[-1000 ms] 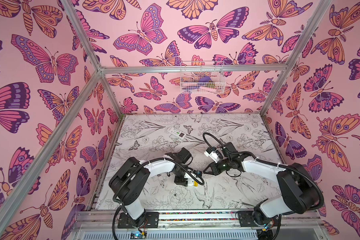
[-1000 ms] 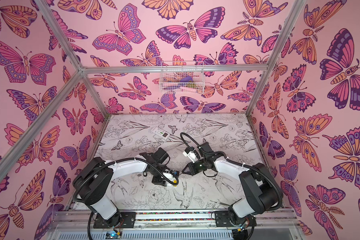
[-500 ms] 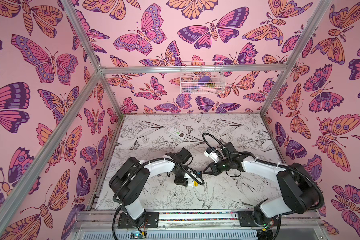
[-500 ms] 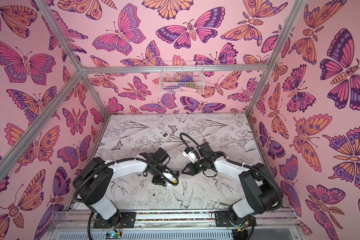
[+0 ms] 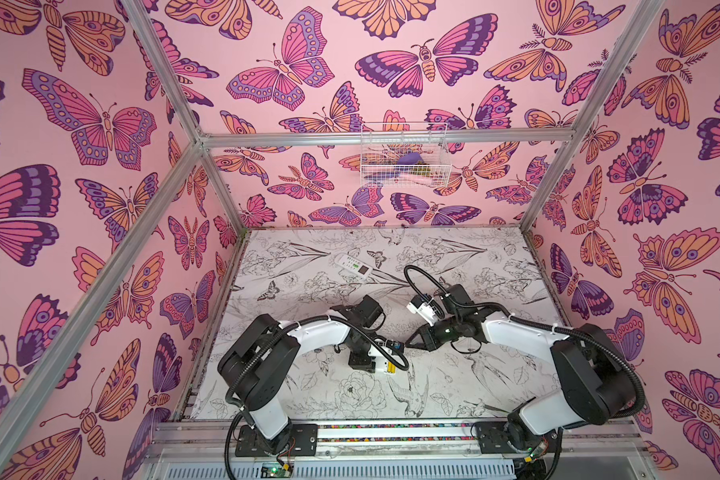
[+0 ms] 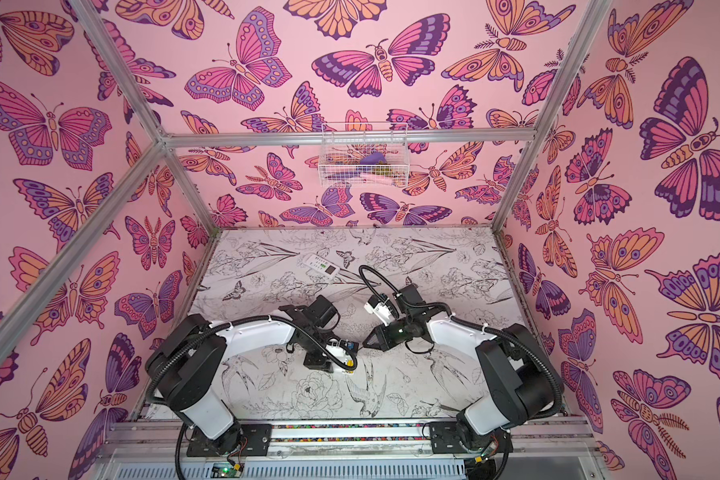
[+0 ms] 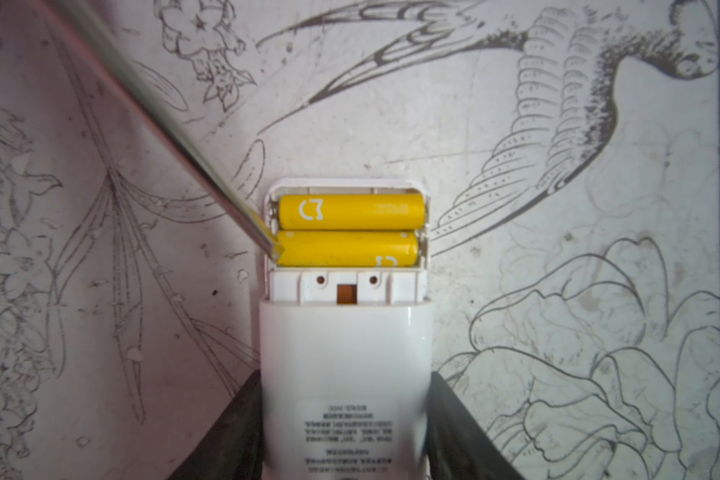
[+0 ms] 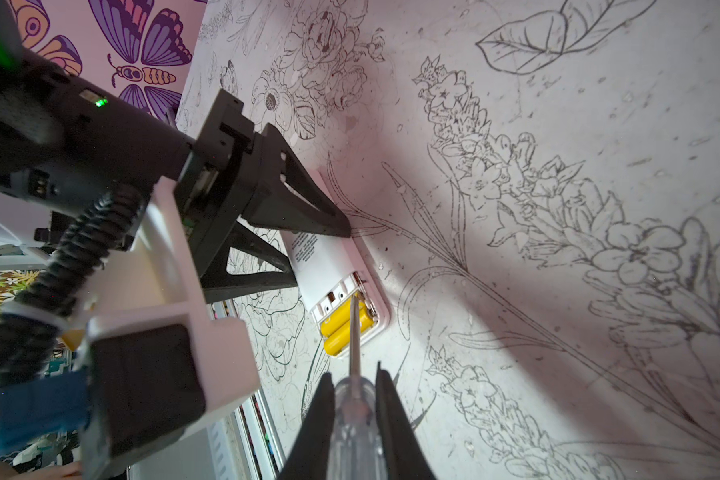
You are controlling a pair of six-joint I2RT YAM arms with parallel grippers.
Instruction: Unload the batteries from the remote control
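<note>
A white remote control (image 7: 346, 353) lies face down on the table, and my left gripper (image 7: 345, 415) is shut on its body from both sides. Its battery bay is uncovered at the free end. Two yellow batteries (image 7: 350, 212) (image 7: 346, 253) lie side by side in it. My right gripper (image 8: 355, 399) is shut on a clear-handled screwdriver (image 8: 352, 424). The metal shaft (image 7: 175, 137) slants down, its tip touching one end of the battery nearer the remote's body. In both top views the left gripper (image 5: 366, 365) and the right gripper (image 5: 412, 343) meet at the table's middle front.
A second white remote (image 5: 353, 264) with buttons up lies toward the back of the flower-printed table (image 5: 474, 374). A wire basket (image 5: 404, 156) with small items hangs on the back wall. Butterfly-patterned walls and metal frame bars close in the sides.
</note>
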